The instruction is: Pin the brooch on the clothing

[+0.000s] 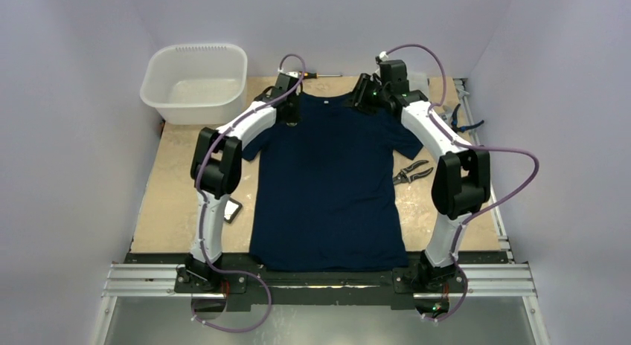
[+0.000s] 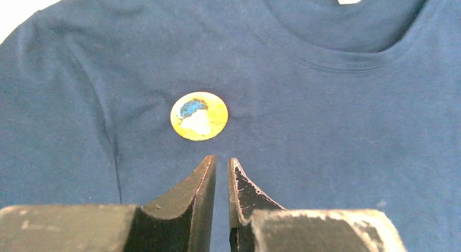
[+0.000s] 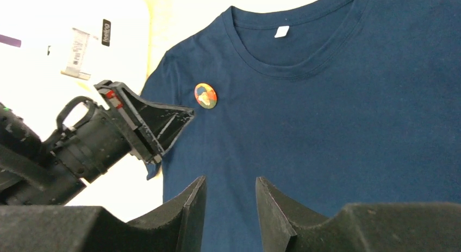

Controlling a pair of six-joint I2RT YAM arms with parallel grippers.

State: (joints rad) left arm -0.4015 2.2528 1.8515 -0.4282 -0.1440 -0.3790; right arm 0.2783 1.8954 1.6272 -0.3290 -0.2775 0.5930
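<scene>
Left arm hides the brooch from overhead.

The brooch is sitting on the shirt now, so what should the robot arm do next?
Probably lift the left gripper straight back. The brooch lies flat on the T-shirt below the collar, and the nearly closed fingers hold nothing and stand clear of it. Whether the pin is fastened cannot be seen.

top external: high behind arm bases, looks down | left wrist: close over chest | right wrist: farther back | 3 views share T-shirt collar
</scene>
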